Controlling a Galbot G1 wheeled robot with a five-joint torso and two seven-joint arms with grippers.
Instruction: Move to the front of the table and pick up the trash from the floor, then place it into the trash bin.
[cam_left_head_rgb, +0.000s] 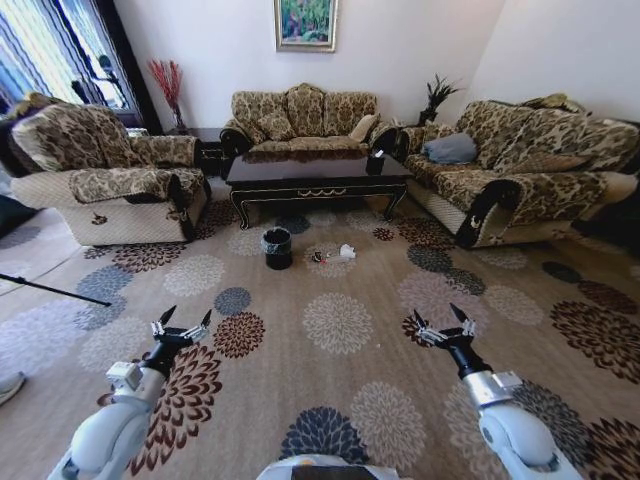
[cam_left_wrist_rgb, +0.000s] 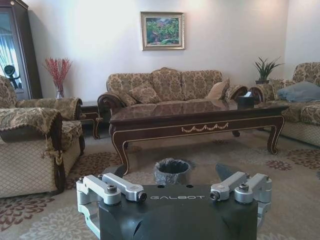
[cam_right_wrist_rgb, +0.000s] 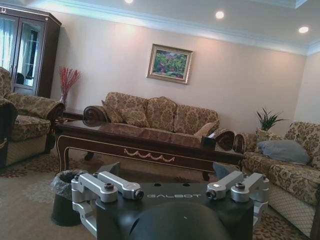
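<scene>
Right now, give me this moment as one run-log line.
left gripper: open, empty, raised | right gripper: open, empty, raised | trash: on carpet beside trash bin | table: ahead

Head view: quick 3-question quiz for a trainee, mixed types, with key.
1. True or false: the trash bin stands on the carpet in front of the table.
2. The crumpled white paper wad lies: A) inside the bin, B) on the carpet on the bin's right, C) on the table.
3. Fill in: the left gripper and right gripper both hang over the carpet with fingers ____.

Key: 1 true; 2 B; 3 open.
</scene>
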